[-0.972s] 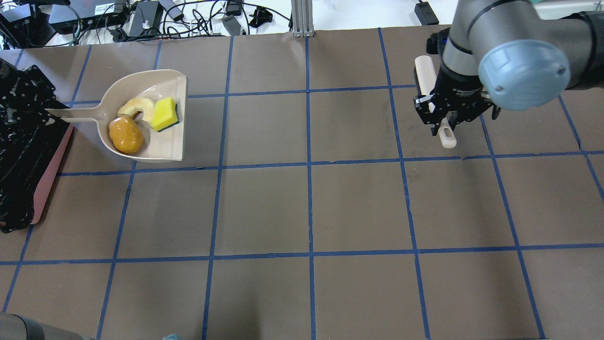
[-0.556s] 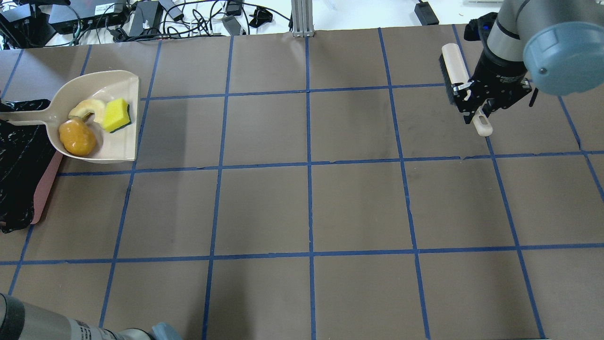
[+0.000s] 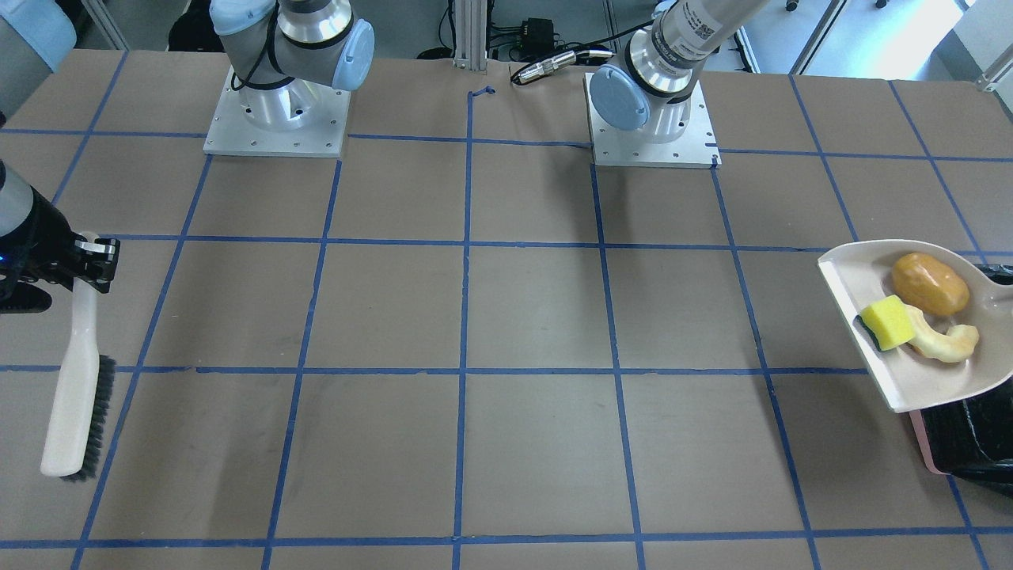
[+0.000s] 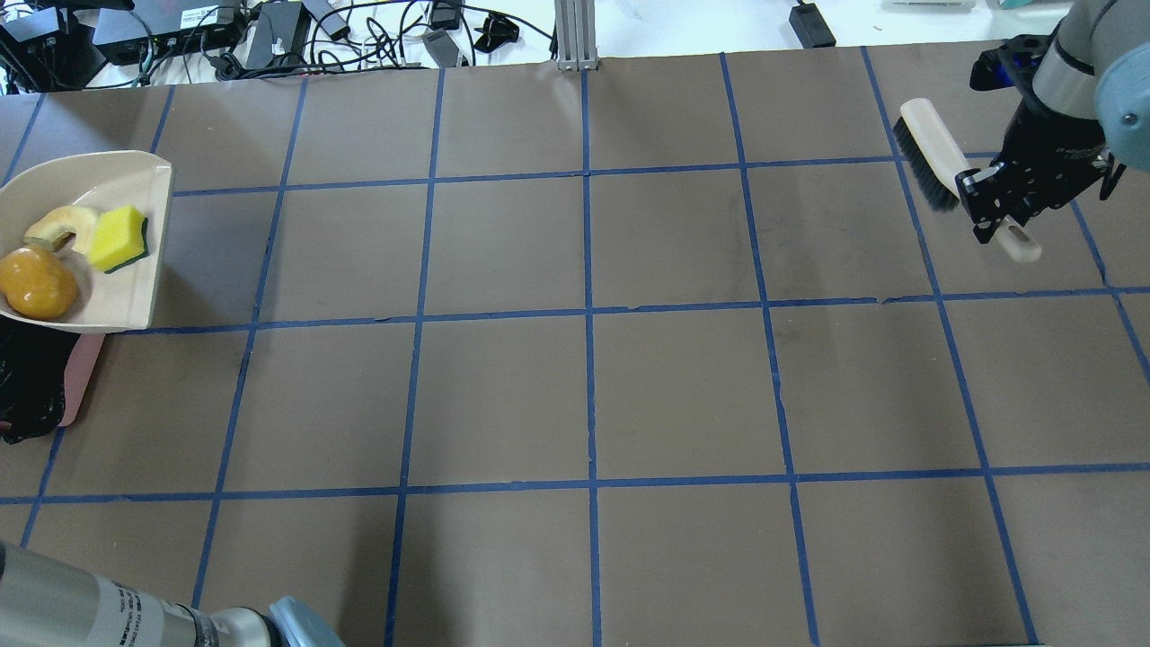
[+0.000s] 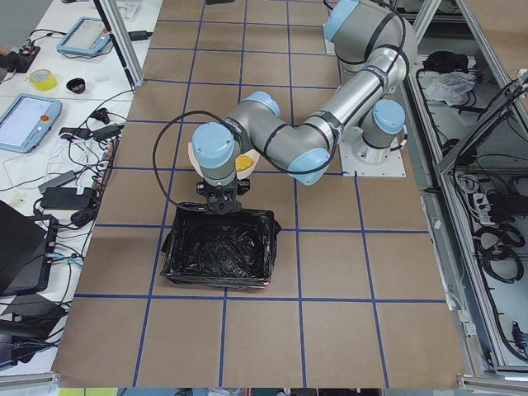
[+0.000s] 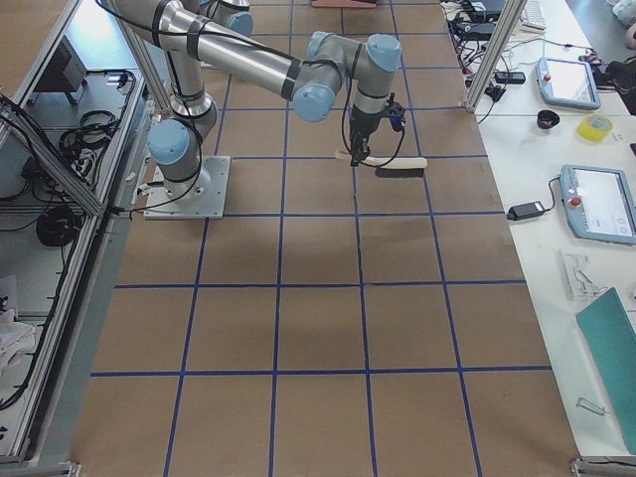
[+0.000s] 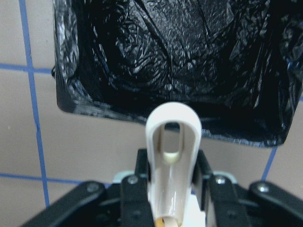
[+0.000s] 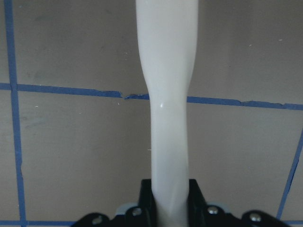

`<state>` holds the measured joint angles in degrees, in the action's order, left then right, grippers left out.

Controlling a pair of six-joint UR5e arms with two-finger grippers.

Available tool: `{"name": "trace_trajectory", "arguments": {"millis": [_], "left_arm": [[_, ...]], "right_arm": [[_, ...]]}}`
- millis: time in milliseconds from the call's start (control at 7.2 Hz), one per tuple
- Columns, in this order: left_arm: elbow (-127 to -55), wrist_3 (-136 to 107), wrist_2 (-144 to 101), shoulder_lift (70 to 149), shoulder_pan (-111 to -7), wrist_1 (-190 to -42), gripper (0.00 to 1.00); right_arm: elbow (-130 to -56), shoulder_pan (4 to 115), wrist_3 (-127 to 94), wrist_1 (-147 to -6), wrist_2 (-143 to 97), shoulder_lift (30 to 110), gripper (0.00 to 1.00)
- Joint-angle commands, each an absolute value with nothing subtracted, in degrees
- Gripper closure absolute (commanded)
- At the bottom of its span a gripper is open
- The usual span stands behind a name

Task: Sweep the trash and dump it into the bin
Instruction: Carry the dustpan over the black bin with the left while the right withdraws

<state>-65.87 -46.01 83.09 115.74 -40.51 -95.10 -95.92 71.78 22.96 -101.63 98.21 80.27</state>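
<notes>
The beige dustpan [image 4: 112, 301] hangs at the table's left end, over the edge of the bin [image 4: 79, 373], which has pink walls and a black bag [image 7: 170, 61]. In the pan lie the yellow wedge [image 4: 117, 238], the cream rind [image 4: 56, 225] and the golden-brown nugget [image 4: 36, 283]. They also show in the front-facing view: wedge [image 3: 888, 322], rind [image 3: 946, 342], nugget [image 3: 930, 283]. My left gripper [image 7: 173, 189] is shut on the dustpan's handle [image 7: 173, 142]. My right gripper [image 4: 997, 211] is shut on the handle of a brush [image 4: 930, 153] at the far right.
Cables and power bricks [image 4: 269, 36] and an aluminium post [image 4: 575, 36] line the far edge. The two arm bases [image 3: 277, 119] [image 3: 653, 119] stand at the robot's side. Blue tape lines grid the brown table.
The dustpan with the trash has moved left to the table's end, over the bin's edge. The right arm has carried the brush further right and turned it.
</notes>
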Motion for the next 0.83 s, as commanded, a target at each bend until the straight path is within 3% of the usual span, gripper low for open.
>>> {"name": "trace_trajectory", "arguments": {"millis": [0,694], "left_arm": [[-54.37,-41.85,83.23,122.84,-37.19,-99.48,1.00],[-36.07,-37.98,86.48,135.25,-32.97,-99.41,1.00]], "right_arm": [[-98.07,71.19,21.03,-108.59,97.74,75.78,1.00],[-102.74,71.10,18.70,-115.14,96.95,74.53,1.00]]}}
